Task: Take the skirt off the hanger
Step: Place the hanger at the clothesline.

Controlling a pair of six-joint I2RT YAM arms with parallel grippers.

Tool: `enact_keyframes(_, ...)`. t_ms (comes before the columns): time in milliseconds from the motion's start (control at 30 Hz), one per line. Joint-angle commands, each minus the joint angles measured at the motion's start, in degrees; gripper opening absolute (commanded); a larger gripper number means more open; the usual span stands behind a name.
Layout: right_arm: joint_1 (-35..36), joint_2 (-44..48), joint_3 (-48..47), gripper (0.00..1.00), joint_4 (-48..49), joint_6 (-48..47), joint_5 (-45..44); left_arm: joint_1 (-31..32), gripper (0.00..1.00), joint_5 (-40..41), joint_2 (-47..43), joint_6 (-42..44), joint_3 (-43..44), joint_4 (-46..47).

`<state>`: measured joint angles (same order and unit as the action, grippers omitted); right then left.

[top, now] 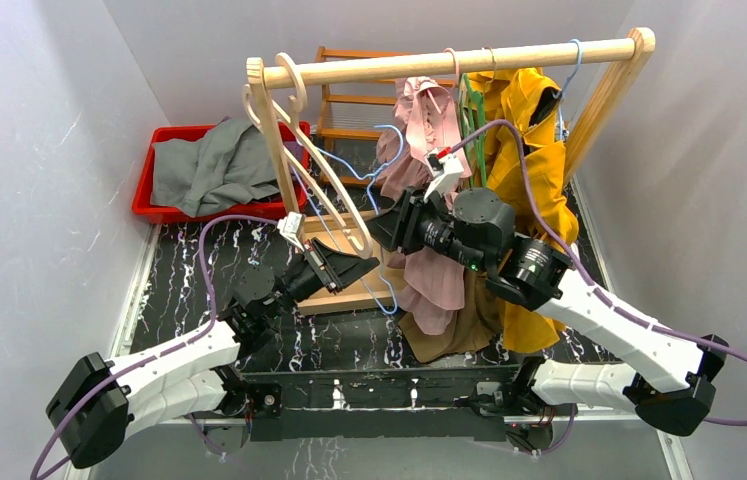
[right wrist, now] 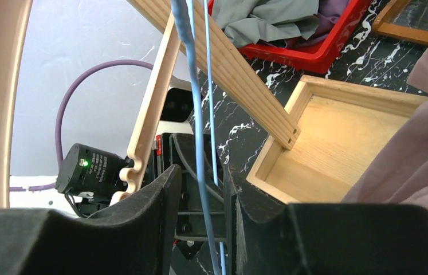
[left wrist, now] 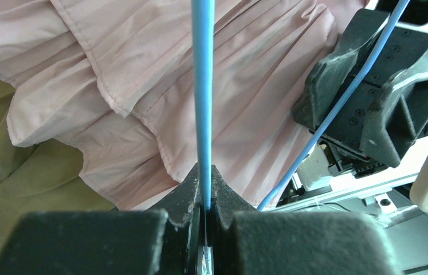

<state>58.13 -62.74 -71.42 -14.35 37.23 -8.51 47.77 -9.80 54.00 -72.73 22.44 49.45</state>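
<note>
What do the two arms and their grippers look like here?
The left arm and right arm have white link shells between bulky black cylindrical joints, each trailed by a purple cable. The left gripper and right gripper have matte black, wedge-shaped fingers. A green light glows on a left-arm joint.

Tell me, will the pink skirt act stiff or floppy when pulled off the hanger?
Probably floppy: the pink skirt hangs in soft pleats and ruffles. Likely light, being thin cloth. It may slide easily along the smooth pink hanger wire.
</note>
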Motion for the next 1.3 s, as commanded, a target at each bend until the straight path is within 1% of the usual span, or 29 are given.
enact_keyframes(0,0.12,1.83,1.43,0.4,4.76,1.05,2.24,0.22,0.0,2.83,-1.17,-0.53,0.35,4.07)
enact_keyframes(67,0.27,2.44,3.34,0.34,6.45,0.77,2.96,0.22,0.0,2.21,-0.58,-0.23,1.18,3.92)
enact_keyframes(133,0.45,3.29,5.62,0.28,10.51,0.31,2.74,0.26,0.0,1.67,-0.03,-0.28,1.8,3.97)
enact_keyframes(233,0.57,3.05,5.96,0.18,13.09,-1.86,3.56,0.22,0.0,0.87,0.36,-0.02,2.16,3.96)
enact_keyframes(333,0.54,3.05,4.73,0.0,11.82,-4.24,1.42,0.22,0.01,0.69,-0.59,0.88,1.62,3.03)
enact_keyframes(367,0.55,3.31,3.91,0.0,9.89,-4.87,-1.05,0.22,0.14,0.87,-1.55,1.73,1.52,1.59)
enact_keyframes(400,0.58,3.89,3.24,0.0,7.91,-5.5,-3.57,0.22,0.27,1.23,-2.84,2.79,1.74,-2.58)
enact_keyframes(433,0.56,4.21,2.85,0.0,6.58,-6.64,-5.42,0.22,0.39,1.64,-4.28,4.82,2.27,-7.15)
enact_keyframes(500,0.58,5.63,2.22,0.0,4.98,-10.36,-6.24,0.22,0.54,2.62,-8.17,9.05,3.73,-15.81)
enact_keyframes(567,0.55,5.7,0.33,0.0,3.53,-15.7,-3.57,0.22,0.68,4.45,-11.66,13.08,5.26,-24.89)
enact_keyframes(633,0.58,5.0,-2.42,0.0,1.16,-20.95,-0.28,0.14,0.74,7.17,-14.74,17.19,7.38,-34.68)
enact_keyframes(700,0.57,4.74,-4.32,0.0,-0.61,-23.92,-1.33,0.12,0.81,10.14,-17.19,20.5,9.56,-43.55)
enact_keyframes(733,0.52,4.73,-5.11,0.0,-1.07,-24.98,-2.83,0.13,0.9,11.8,-18.05,21.98,10.81,-47.16)
enact_keyframes(800,0.58,4.67,-6.51,0.0,-0.78,-27.04,-3.53,0.13,0.97,15.02,-19.28,24.71,12.78,-54.03)
enact_keyframes(900,0.58,3.31,-9.34,0.0,-0.3,-28.53,-6.05,0.14,0.98,20.06,-19.43,27.13,16.03,-62.07)
enact_keyframes(1000,0.56,0.47,-13.35,0.0,-0.13,-28.64,-8.38,0.15,0.98,22.98,-18.45,29.02,19.17,-67.27)
enact_keyframes(1133,0.57,-3.42,-17.22,0.0,1.78,-29.06,-8.59,0.13,0.98,25.03,-18.96,30.46,20.5,-69.75)
enact_keyframes(1267,0.58,-7.88,-20.69,0.0,2.45,-29.23,-8.97,0.13,0.98,26.41,-20.87,30.75,20.34,-69.97)
